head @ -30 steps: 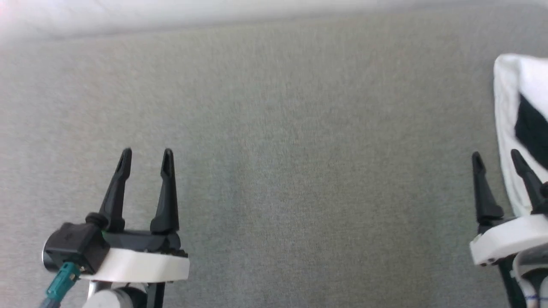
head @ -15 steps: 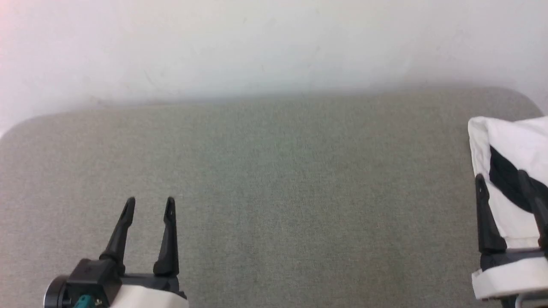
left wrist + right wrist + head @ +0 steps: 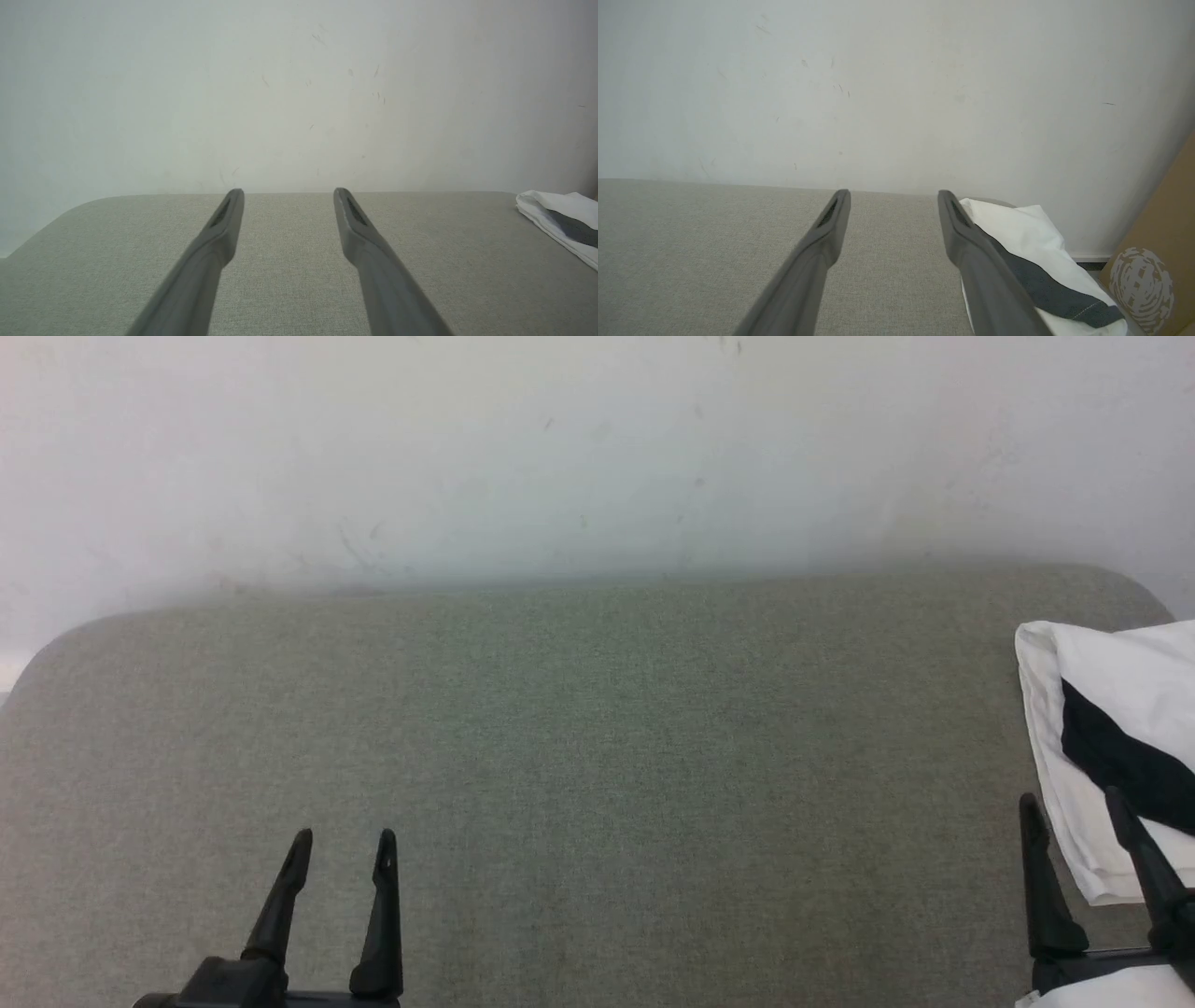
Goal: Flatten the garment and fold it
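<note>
Both arms at the near edge of the table (image 3: pixel 597 756), fingers pointing toward the far edge and the wall (image 3: pixel 597 448) behind it. Table top is grey woven fabric with rounded far corners.

Left gripper (image 3: pixel 344 840): near edge, left of middle. Its two dark fingers stand spread, with bare fabric showing between them, and nothing is in them. In my left wrist view the fingers run out over the table toward the far edge, and the gap between them is clear.

Right gripper (image 3: pixel 1070 800): near edge, close to the right edge. Fingers spread here too, with nothing between them. From the head view the outer finger crosses in front of the near end of the garment. I cannot tell whether it touches the cloth or sits above it.

The garment (image 3: pixel 1120 681) lies along the right edge of the table, toward the far right corner, gathered into a compact folded bundle. It is mostly white, with a black band running diagonally across it. Part of it runs out of the head view on the right. In the right wrist view it sits just beside the outer finger, outside the gap.

A brown cardboard box (image 3: pixel 1157 261) with a pale round print stands past the right edge of the table.
</note>
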`<state>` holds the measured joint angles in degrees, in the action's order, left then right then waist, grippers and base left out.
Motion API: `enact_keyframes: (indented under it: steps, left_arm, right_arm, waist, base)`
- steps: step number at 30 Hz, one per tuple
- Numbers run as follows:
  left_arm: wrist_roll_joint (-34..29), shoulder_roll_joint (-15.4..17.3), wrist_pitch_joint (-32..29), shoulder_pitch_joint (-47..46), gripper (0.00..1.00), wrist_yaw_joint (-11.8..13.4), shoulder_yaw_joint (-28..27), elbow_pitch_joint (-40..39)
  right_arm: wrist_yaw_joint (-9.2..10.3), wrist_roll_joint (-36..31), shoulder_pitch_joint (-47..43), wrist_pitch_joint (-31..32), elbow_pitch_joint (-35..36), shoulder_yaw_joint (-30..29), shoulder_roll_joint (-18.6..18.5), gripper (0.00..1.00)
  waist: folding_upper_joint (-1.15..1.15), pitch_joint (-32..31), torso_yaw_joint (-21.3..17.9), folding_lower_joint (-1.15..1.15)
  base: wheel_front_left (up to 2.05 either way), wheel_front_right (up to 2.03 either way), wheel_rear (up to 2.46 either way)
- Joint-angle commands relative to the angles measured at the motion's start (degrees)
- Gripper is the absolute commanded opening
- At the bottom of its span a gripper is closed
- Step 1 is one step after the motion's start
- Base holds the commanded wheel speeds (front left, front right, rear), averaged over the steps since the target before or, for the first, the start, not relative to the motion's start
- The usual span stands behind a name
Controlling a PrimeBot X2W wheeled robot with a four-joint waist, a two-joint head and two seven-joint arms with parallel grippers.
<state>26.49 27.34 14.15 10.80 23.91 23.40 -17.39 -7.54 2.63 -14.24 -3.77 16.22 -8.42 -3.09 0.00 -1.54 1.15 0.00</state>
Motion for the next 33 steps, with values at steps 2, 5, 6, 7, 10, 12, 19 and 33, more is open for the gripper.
enact_keyframes:
  steps: [2, 5, 6, 7, 10, 12, 19, 33]
  left_arm:
    - [-1.19, 0.01, 0.46, 0.15, 1.0, -0.79, -0.13, 0.44]
    - [-1.51, -0.08, 0.58, -0.18, 1.0, -1.41, -0.18, 1.17]
    - [-1.7, -0.01, 0.6, -0.3, 1.0, -1.58, -0.06, 1.57]
    - [-1.77, -0.1, 0.62, -0.48, 1.0, -1.76, 0.02, 1.86]
    - [-1.69, -0.53, 0.66, -0.97, 1.0, -2.25, 0.27, 2.74]
    - [-1.69, -0.81, 0.68, -1.21, 1.0, -2.43, 0.34, 3.24]
    - [-1.45, -1.03, 0.38, -0.66, 0.0, -2.23, 0.23, 3.56]
    - [-4.13, -3.53, -1.17, -1.75, 0.0, -4.55, -2.29, 5.04]
  right_arm:
    - [0.05, 0.1, -0.05, -0.8, -0.82, 0.63, 0.21, 1.0]
    - [0.05, -0.11, 0.47, -1.11, -1.4, 1.09, 0.21, 1.0]
    - [0.05, -0.15, 0.65, -1.18, -1.55, 1.27, 0.21, 1.0]
    - [0.05, -0.16, 0.82, -1.25, -1.71, 1.43, 0.21, 1.0]
    - [0.05, -0.13, 1.25, -1.53, -2.4, 1.7, 0.21, 1.0]
    - [0.05, -0.12, 1.39, -1.71, -2.75, 1.78, 0.21, 1.0]
    - [0.0, -0.06, 1.03, -1.4, -2.96, 1.61, -0.02, 0.0]
    - [0.01, -0.34, 2.45, -0.81, -4.38, 2.32, 0.0, 0.0]
  waist:
    - [0.0, 0.42, -0.04, 0.0]
    - [0.0, 0.77, 0.05, 0.0]
    - [0.0, 0.86, 0.09, 0.0]
    - [0.0, 0.96, 0.15, 0.0]
    - [0.0, 1.16, 0.34, 0.0]
    - [0.0, 1.19, 0.48, 0.0]
    - [0.0, 1.2, 0.57, 0.0]
    - [0.0, 1.24, 0.39, 0.0]
  base:
    - [0.0, 0.0, 0.0]
    - [0.0, 0.0, 0.0]
    - [0.0, 0.0, 0.0]
    - [0.0, 0.0, 0.0]
    - [0.0, 0.0, 0.0]
    - [0.0, 0.0, 0.0]
    - [0.0, 0.0, 0.0]
    - [0.0, 0.0, 0.0]
